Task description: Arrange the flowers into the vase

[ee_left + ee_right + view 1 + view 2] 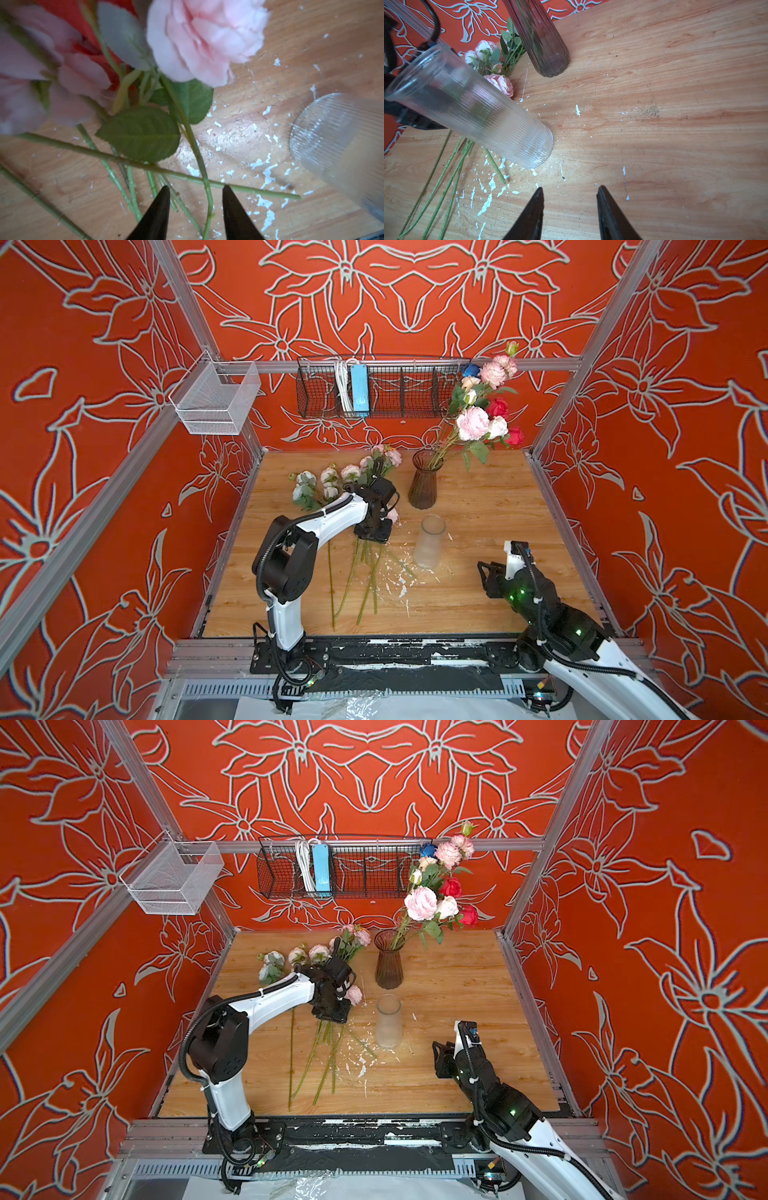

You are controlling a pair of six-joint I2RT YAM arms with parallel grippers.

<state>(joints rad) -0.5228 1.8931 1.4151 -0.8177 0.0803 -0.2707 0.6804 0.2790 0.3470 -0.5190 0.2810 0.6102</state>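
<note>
Hovering low over the loose flowers (332, 485) that lie on the table (498, 601), the left gripper (195, 188) is set across their green stems (83, 148), well below the blooms, where a thin stalk can be caught without petals being crushed. Its fingers (159, 209) are seen spread in the left wrist view, and 1 stem (199, 158) — the one bearing the pink bloom (205, 39) — runs between them without being pinched by either, so nothing is judged to be held. The loose bunch is fanned over the left part of the table, heads toward the back wall and stem ends toward the robot, so that the stalks are offered to a reach from the front. 2 vases are stood upright near the middle. The brown vase (423, 485) is at the back, and several flowers (482, 414) are already lodged in it, leaning to the right. The clear ribbed vase (430, 541) is just in front of it and is seen empty. The right gripper (570, 188) is poised over bare wood near the clear ribbed vase, its fingers (529, 218) spread on nothing — a place from which, it is judged, a vase could be steadied or a stem received. The task is judged partly done, since a good share of the flowers lies outside any vase.
</note>
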